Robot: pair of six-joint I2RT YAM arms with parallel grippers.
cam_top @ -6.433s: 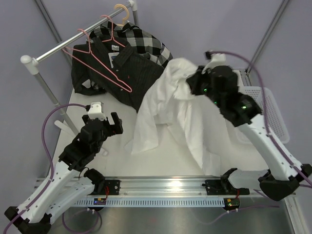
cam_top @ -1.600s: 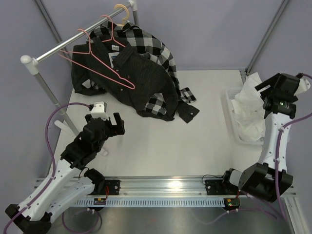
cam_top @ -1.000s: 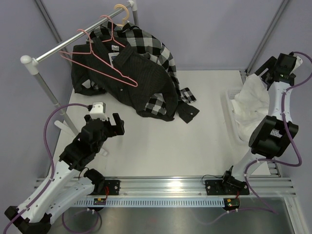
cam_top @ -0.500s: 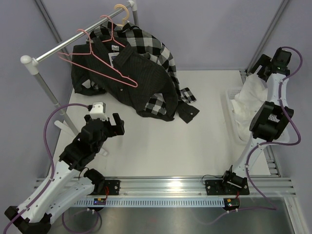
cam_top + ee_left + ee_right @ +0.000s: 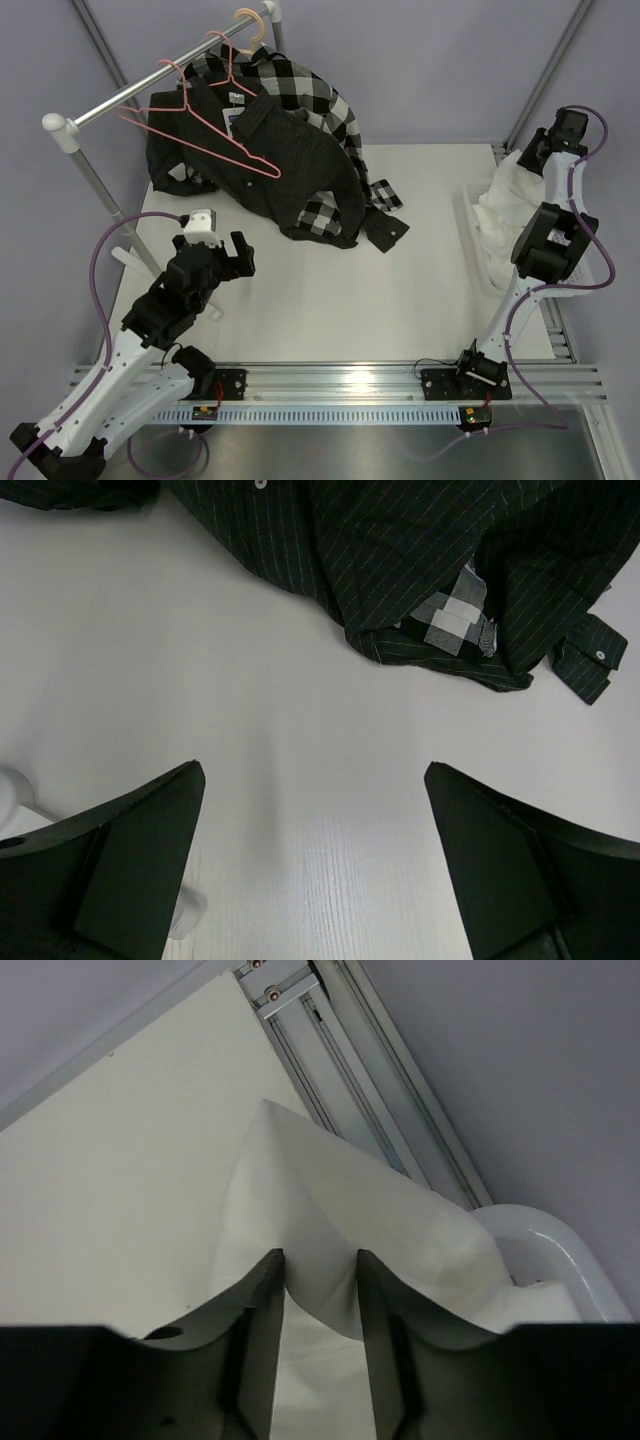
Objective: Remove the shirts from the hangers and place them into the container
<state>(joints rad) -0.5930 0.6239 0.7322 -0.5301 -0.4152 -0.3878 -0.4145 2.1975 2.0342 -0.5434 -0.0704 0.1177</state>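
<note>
White shirt [image 5: 500, 205] is at the far R edge of the bench [image 5: 400, 300], heaped in the container [image 5: 570, 1255]. Most of it sits inside, but one peak of cloth stands up toward the far corner, above the rim. Reason for the peak: your right gripper [image 5: 318, 1260] is on it. Wrist cam shows the fingers [image 5: 258, 1340] drawn in close w/ a ridge of white fabric filling the gap and touching both inner faces. I read that as still closing on a fold of the shirt, not a wide hover. Prob purpose: shift the loose part so it drops inside the walls instead of hanging over the edge. R arm is stretched up nearly straight beside the container to get there, so not much reach margin imo. The other two shirts are well apart from that, far L: black striped shirt [image 5: 290, 170] on top, check shirt [image 5: 300, 90] behind/under it. Both are bunched below the rail [image 5: 150, 88] w/ tails and a cuff spread on the bench. Pink hangers [image 5: 215, 135] hook on the rail, and one lies slanted across the striped shirt. Beige hanger [image 5: 250, 25] is at the rail's far end. Can't tell which hanger carries which shirt. Left gripper [image 5: 312, 775] is over bare bench just short of the striped hem, fingers wide apart, nothing btw them, touching nothing. Looks parked facing the next shirt. By my count 1 of 3 is in, 2 to go.
</note>
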